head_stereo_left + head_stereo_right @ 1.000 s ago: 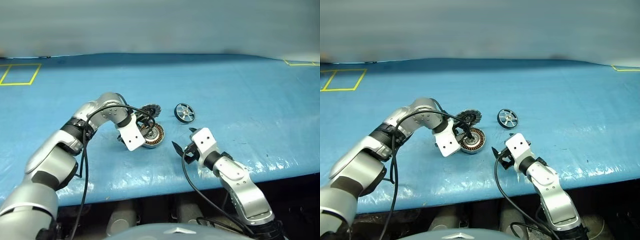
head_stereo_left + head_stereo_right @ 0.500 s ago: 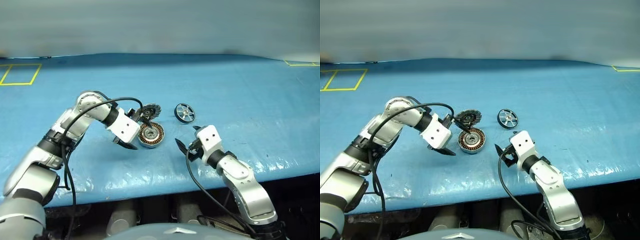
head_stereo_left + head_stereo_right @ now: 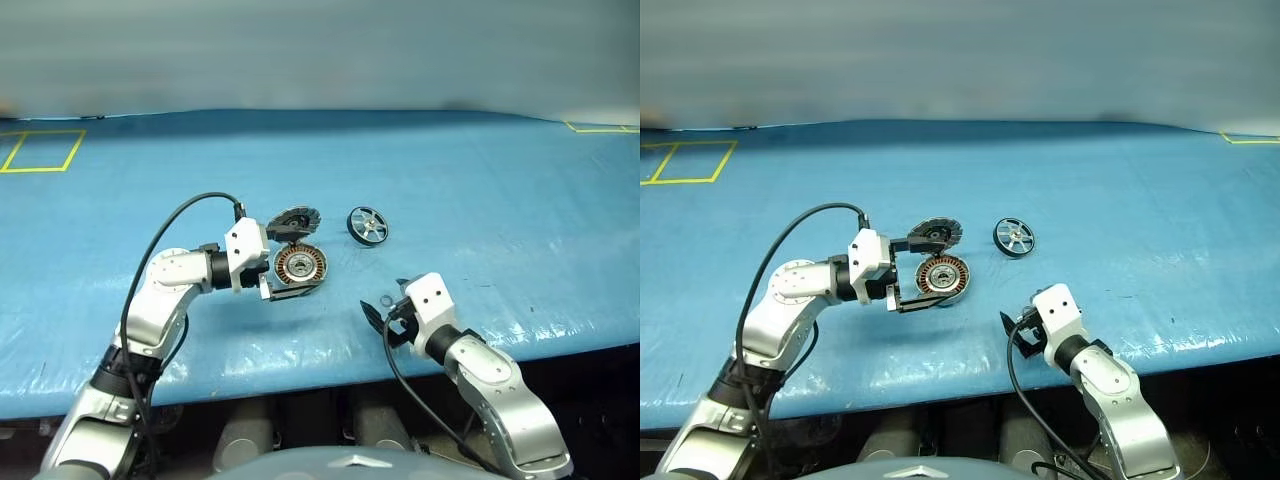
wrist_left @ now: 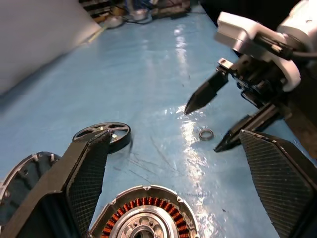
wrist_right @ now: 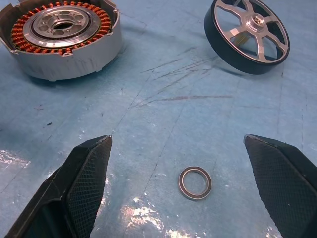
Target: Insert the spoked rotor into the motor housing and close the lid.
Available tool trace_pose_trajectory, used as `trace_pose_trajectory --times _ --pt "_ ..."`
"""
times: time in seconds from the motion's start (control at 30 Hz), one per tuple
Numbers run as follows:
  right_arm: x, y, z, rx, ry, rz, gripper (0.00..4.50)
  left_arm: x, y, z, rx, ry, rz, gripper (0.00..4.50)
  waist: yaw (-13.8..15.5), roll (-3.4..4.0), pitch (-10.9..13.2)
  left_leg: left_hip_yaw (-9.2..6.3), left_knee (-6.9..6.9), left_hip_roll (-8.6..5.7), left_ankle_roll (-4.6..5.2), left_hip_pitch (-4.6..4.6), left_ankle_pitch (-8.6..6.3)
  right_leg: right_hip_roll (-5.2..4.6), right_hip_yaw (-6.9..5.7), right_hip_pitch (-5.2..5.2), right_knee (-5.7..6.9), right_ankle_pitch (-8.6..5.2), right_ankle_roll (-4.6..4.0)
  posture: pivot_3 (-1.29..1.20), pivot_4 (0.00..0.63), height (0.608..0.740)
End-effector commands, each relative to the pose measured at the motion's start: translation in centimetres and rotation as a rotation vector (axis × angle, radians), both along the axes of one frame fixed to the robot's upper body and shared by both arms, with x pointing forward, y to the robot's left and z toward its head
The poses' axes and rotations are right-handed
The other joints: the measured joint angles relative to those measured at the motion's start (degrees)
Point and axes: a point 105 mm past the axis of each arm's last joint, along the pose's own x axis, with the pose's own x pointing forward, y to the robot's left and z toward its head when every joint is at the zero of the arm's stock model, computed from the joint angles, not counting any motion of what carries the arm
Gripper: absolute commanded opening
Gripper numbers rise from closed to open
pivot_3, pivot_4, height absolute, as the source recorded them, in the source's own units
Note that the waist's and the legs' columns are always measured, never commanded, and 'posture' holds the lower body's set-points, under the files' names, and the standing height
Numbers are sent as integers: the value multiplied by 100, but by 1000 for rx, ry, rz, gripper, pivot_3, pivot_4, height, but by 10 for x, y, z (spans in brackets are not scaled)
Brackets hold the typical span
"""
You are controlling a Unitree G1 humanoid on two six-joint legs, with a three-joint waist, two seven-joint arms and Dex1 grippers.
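The motor housing (image 3: 300,266), grey with coppery windings, lies face up on the blue table. Its lid (image 3: 293,220), a toothed grey disc, stands tilted just behind it. The spoked rotor (image 3: 368,225) leans on the table to the right, apart from both. My left gripper (image 3: 308,258) points level to the right and is open, one finger on each side of the housing, gripping nothing. My right gripper (image 3: 380,322) hangs open and empty near the table's front edge. In the right wrist view the housing (image 5: 64,34) and the rotor (image 5: 247,34) lie beyond its fingers (image 5: 89,173).
A small metal ring (image 5: 194,182) lies on the table between my right gripper's fingers. Yellow tape marks a rectangle (image 3: 40,148) at the far left and a corner (image 3: 600,127) at the far right. The table's front edge (image 3: 330,375) runs just below the right gripper.
My left arm dropped its elbow and rolled the wrist: the gripper, earlier over the housing from above, now lies level with a finger on each side of it. The right gripper drew back toward the front edge.
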Motion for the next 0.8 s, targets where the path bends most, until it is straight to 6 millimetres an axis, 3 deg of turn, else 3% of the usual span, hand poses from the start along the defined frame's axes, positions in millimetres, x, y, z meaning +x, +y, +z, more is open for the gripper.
trace_pose_trajectory --times 0.03,0.43,0.73,0.8 --pt "-1 -7 4 -2 -12 -21 4500 -1 4 -2 -32 -46 88 4441 6 0 0 0 0 0 0 1 0 0 0 -1 2 -1 -3 0 150 740" --pt "2 -16 -14 15 41 -111 4500 -10 12 -46 70 46 139 4441 45 8 -4 -3 -1 0 2 0 -3 -21 -14 -15 7 -5 -12 0 150 740" --pt "1 -12 -20 36 72 -114 4500 -18 7 -53 -7 92 115 4441 45 13 -8 -6 -5 -1 4 -4 -5 -49 -26 -20 3 -6 -15 0 150 740" --pt "1 -11 -22 43 82 -113 4126 -18 8 -55 -5 84 114 4500 46 13 -8 -7 -6 -1 4 -4 -5 -49 -28 -22 2 -7 -16 0 150 740"
